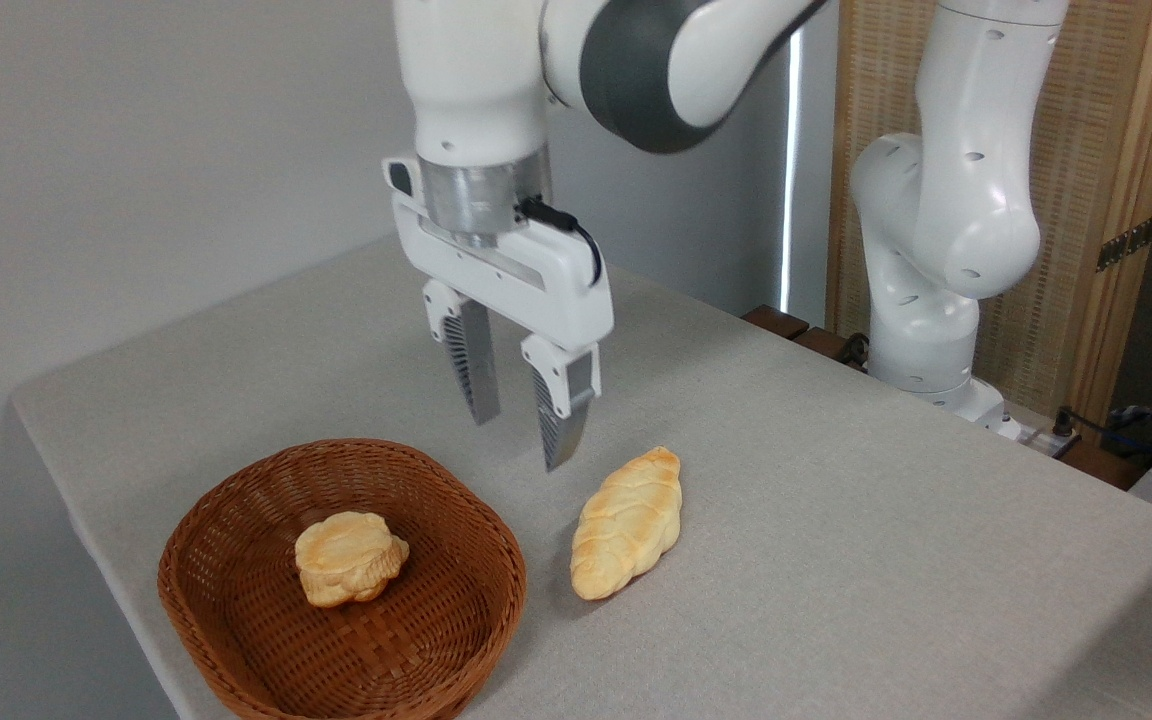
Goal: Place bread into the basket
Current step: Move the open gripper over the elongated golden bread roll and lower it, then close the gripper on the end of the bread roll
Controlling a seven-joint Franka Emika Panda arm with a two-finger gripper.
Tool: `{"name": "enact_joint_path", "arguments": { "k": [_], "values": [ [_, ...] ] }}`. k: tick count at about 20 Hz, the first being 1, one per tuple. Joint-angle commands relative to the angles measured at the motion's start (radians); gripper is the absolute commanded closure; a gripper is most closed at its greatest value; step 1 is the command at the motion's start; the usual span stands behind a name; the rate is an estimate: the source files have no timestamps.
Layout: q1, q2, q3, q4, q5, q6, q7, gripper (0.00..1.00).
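My gripper (521, 425) hangs above the table (836, 520) with its jaws fully open and holding nothing; it sits between the basket (236, 500) and the braided loaf (628, 523), nearer the loaf's far tip. The loaf lies on the cloth just right of the basket rim, apart from it; a small round bun (350, 558) already rests inside the basket. I judge the loaf light, with a firm ridged crust offering fair friction; I should close across its widest middle, square to its long axis, with gentle force to avoid denting.
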Motion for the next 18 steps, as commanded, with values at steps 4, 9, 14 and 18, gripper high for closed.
{"name": "enact_joint_path", "arguments": {
  "k": [4, 9, 14, 18],
  "values": [
    [-0.005, -0.044, 0.066, -0.136, 0.043, 0.058, -0.015, 0.0],
    [0.005, -0.049, 0.119, -0.146, 0.046, 0.055, -0.022, 0.0],
    [0.016, -0.041, 0.117, -0.159, 0.081, 0.062, -0.019, 0.0],
    [0.01, -0.037, 0.117, -0.163, 0.08, 0.064, -0.019, 0.0]
  ]
}}
